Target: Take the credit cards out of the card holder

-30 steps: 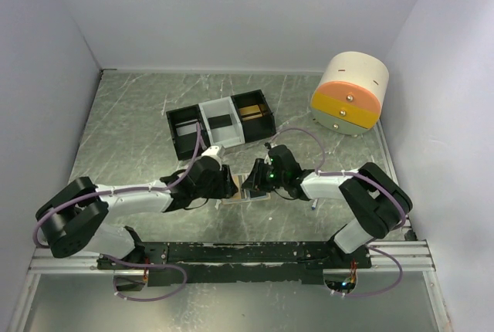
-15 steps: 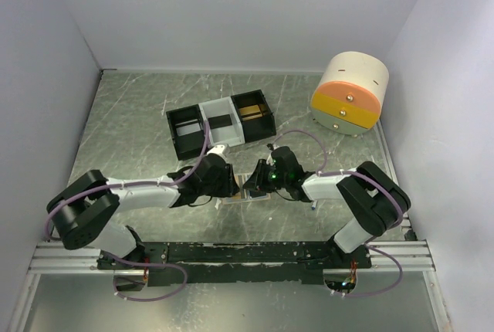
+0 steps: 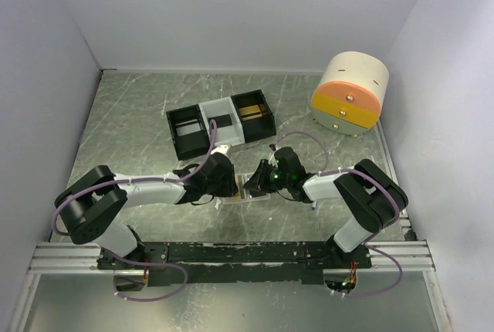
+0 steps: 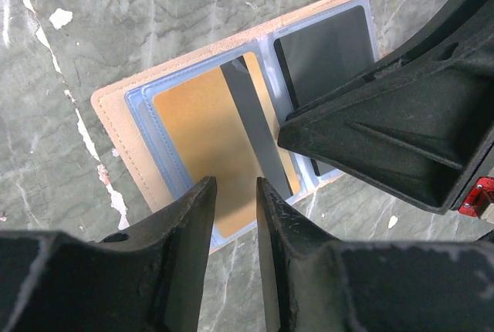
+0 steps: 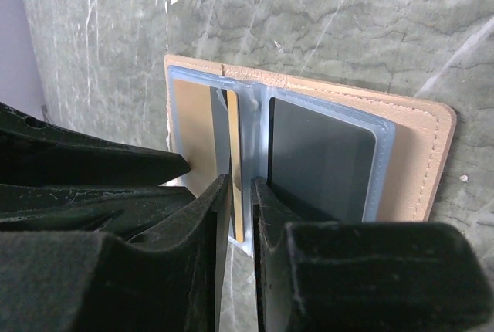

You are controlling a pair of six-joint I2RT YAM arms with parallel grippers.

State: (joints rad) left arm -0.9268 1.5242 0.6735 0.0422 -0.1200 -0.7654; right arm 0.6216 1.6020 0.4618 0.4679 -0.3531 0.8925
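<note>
Because the card holder (image 4: 112, 108) lies open on the bench (image 4: 77, 23), the right gripper (image 5: 241, 185), barely parted, seems to pin its fold while the left gripper (image 4: 235, 189), opened wider, straddles the near edge of the gold card (image 4: 197, 131).

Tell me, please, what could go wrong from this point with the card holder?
The left pincer and right pincer crowd together over the open card holder, so they might collide. The left pincer could pinch the clear sleeve along with the gold card, dragging the whole holder instead of freeing the card.
</note>
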